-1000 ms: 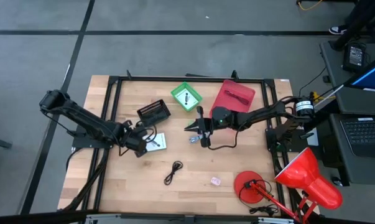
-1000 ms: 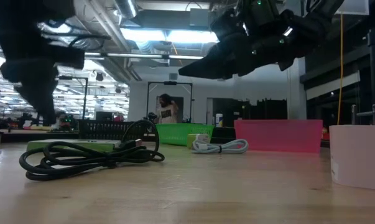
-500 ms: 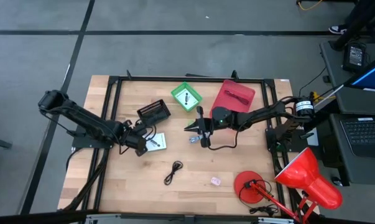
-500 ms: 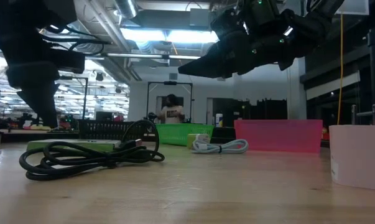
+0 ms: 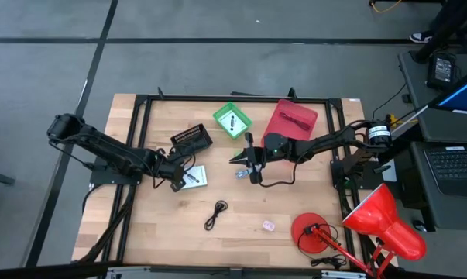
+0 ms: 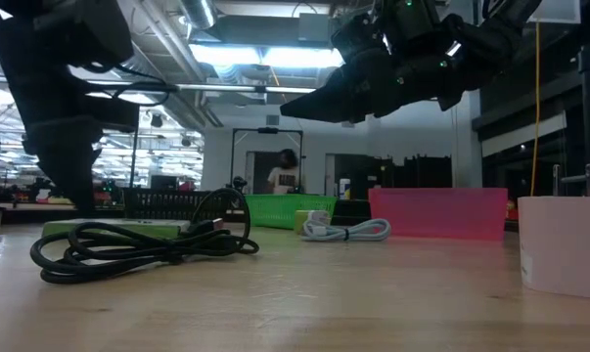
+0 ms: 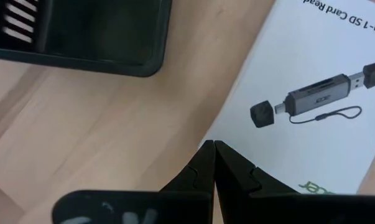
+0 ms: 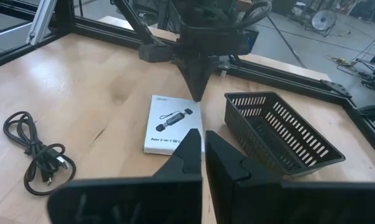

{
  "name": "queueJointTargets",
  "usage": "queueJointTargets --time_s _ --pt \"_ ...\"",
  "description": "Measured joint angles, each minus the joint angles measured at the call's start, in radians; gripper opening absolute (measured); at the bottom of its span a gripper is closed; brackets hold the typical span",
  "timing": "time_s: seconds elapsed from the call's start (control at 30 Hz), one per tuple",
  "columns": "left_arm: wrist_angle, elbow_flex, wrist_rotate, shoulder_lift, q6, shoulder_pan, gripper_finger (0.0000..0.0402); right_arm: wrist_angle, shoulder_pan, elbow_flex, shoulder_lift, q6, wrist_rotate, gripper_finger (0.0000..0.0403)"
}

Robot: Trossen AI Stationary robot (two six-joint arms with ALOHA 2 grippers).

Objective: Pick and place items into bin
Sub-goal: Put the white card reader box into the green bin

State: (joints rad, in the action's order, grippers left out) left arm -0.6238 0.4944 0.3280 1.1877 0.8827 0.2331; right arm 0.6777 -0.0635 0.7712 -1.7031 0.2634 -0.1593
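Left gripper (image 7: 213,146), fingers together, hovering at edge of white card-reader box (image 7: 311,99) beside black basket (image 5: 191,139); advisable to part fingers before straddling box edge squarely.

The left gripper (image 5: 179,175), fingers pressed together, sits at the edge of the card reader box (image 5: 194,177), with the slotted basket (image 5: 191,139) just behind it and the coiled cable (image 5: 215,214) lying nearer the table's front edge.
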Motion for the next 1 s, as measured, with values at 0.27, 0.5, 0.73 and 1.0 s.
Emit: queueJointTargets --time_s 0.27,0.5,0.73,1.0 --pt "0.001 0.000 -0.014 0.000 -0.007 -0.002 0.0002 0.000 0.000 0.000 0.000 0.000 0.000 0.0005" --pt "0.001 0.000 -0.030 0.007 -0.023 -0.002 0.0002 0.000 0.000 0.000 0.000 0.000 0.001 0.0005" --pt "0.006 0.004 -0.026 0.078 -0.006 -0.016 0.0002 0.000 0.000 0.000 0.000 0.000 0.001 0.0005" --pt "0.061 0.003 -0.036 0.101 -0.038 -0.026 0.0002 0.001 0.000 0.000 0.000 0.000 0.001 0.0005"
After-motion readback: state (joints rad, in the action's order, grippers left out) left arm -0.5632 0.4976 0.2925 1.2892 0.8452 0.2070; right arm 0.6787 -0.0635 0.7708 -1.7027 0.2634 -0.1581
